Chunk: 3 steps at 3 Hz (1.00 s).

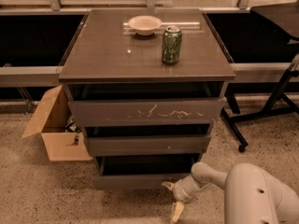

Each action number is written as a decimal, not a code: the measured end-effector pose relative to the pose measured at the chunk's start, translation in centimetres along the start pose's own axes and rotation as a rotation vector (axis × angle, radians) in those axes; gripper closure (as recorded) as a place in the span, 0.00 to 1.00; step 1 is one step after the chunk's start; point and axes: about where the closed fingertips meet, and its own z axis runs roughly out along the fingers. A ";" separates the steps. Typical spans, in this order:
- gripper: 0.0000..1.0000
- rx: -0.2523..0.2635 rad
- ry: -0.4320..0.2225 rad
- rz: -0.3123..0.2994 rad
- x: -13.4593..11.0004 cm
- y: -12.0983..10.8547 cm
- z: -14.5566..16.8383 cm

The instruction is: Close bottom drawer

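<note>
- At floor level, lowest in the cabinet (219, 85), the bottom drawer (135, 180) stands partly pulled out. Its plain, handleless front sits forward of the carcass, with a dark gap open behind it.
- The gripper (172, 199) is low, at the right end of that front and in front of its lower edge. Its two pale fingers are spread, one angled up toward the front and the other pointing down at the speckled floor (37, 195). Contact with the front cannot be confirmed.
- Risk, off-centre push: the contact point lies near the right corner, so the drawer may skew on its runners and bind before it seats.
- Risk, slip: the upper finger meets the front near its bottom edge. It may slide underneath, leaving the drawer short of closed.
- Risk, floor strike: the lower finger hangs near the floor, and a forward drive could scrape it.
- Risk, jolt: a hard shove could shake the surface (112, 55) and disturb the green can (171, 45) or the white bowl (145, 24).
- The scratched top drawer (145, 111) and the middle drawer (147, 144) also stand ajar, and a rising arm could catch the middle front.
- Markings: the can's label cannot be read. No writing is legible on the cardboard box (56, 134), and none on the drawer fronts.
</note>
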 end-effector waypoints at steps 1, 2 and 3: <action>0.18 0.031 0.016 -0.037 0.0 -0.7 0.0; 0.43 0.094 0.035 -0.082 0.1 -2.3 -1.0; 0.72 0.166 0.049 -0.107 0.5 -4.8 -2.5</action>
